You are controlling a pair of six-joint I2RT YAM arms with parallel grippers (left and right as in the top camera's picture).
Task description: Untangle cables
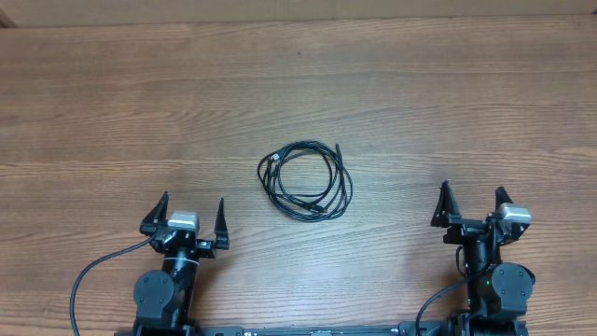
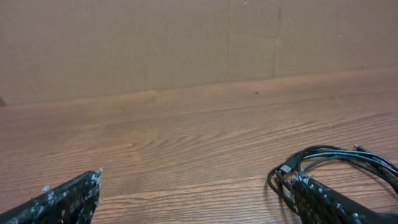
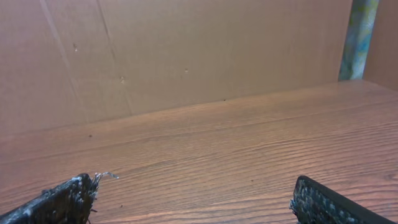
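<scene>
"Where are the cables (image 1: 305, 180)?"

"In the middle of the counter (image 1: 112, 112), all in one loose black coil. They lie ahead of both arms and between them, somewhat nearer the left one. Nothing is touching them."

"And the arms?"

"Both are raised at the near edge. The left end effector (image 1: 192, 210) is spread wide and holds nothing, and so is the right end effector (image 1: 473, 198). The left wrist view catches the coil just past its own right finger. The right wrist view shows bare wood and the cardboard wall behind it."

"What worries you?"

"The strands overlap closely, so I think a wide pinch could take several cords at once. Pulling on that would tighten the tangle instead of opening it. The cords are also thin and lie flat, so the fingers might slide over them or scrape the wood. If only one arm pulls and nothing pins the rest, I'd expect the whole coil to drag along. A plug end (image 1: 336, 147) pokes out at the far side, and it could snag inside a loop."
</scene>
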